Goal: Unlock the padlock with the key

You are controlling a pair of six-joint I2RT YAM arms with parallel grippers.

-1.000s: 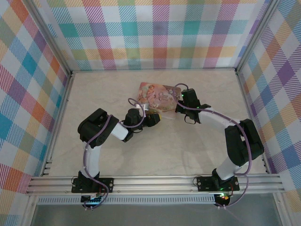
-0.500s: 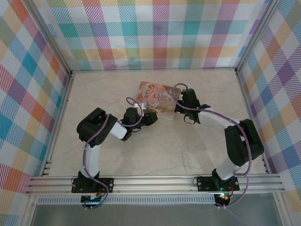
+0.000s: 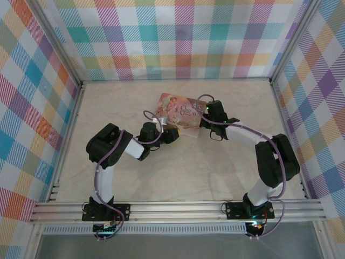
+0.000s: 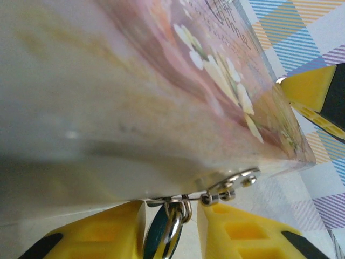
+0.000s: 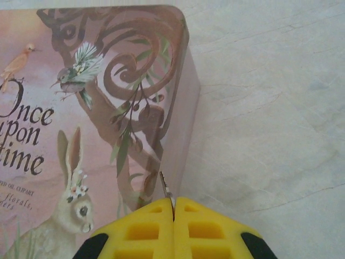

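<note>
Your right gripper (image 5: 173,209) was clenched on the thin silver metal key (image 5: 166,186), whose tip poked out beside the side edge of the flat pink picture-covered box (image 5: 81,108). The tiny dark teal metal padlock (image 4: 171,232) hung by the box's silver hasp (image 4: 233,182), between the parted jaws of your left gripper (image 4: 171,211). Whether they pinched it, I could not tell.

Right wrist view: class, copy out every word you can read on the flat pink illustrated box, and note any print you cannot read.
"Once": large dark lettering on the lid of the flat pink illustrated box.
"upon": same lid, second line.
"time": same lid, third line.
Small print beneath, at the picture's left edge: cut off; only "OIL CLIPART" and "florals" can be read whole.
</note>
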